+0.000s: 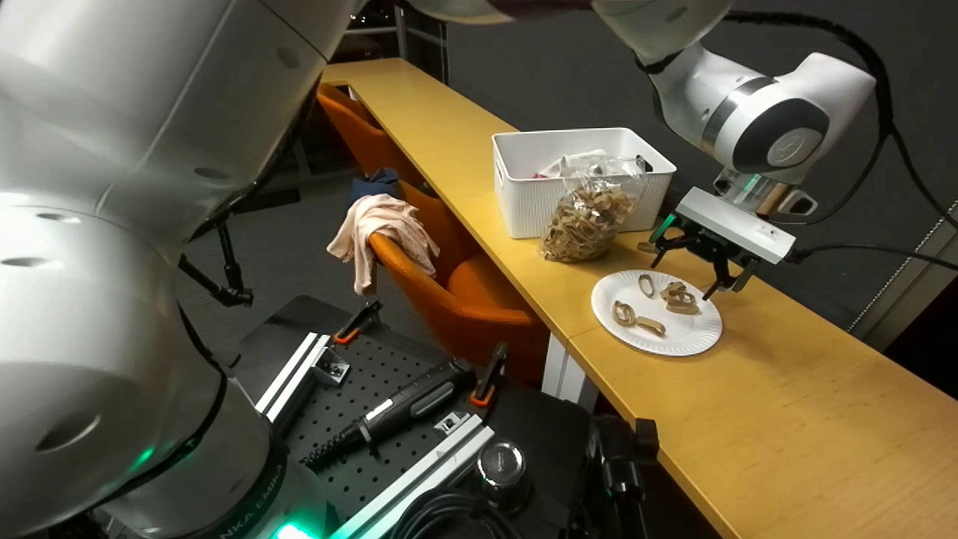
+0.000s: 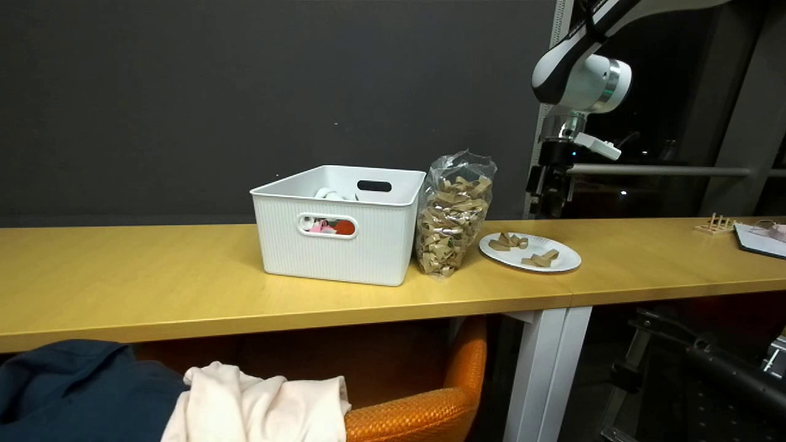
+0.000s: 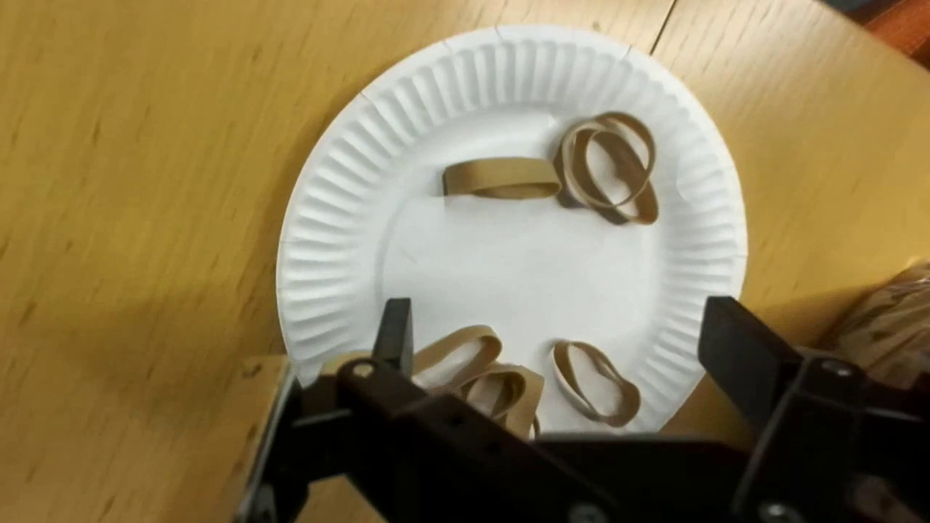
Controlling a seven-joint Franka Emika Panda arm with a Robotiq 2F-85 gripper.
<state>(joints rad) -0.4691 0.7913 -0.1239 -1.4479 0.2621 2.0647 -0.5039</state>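
Black two-finger gripper: fingers wide apart, nothing clamped. In the wrist view the lone tan oval rubber band lies at 5 o'clock from the midpoint of the tips, on the white round fluted paper plate. Its long axis runs about 10-to-4; finger line is 9-to-3, so skewed. Tangled pile of tan rubber bands sits just beside it at 9 o'clock, partly hidden by that side's finger. Pose: white jointed robot arm arches overhead, gripper pointing down above the plate in both exterior views. Tip clearance hard to call.
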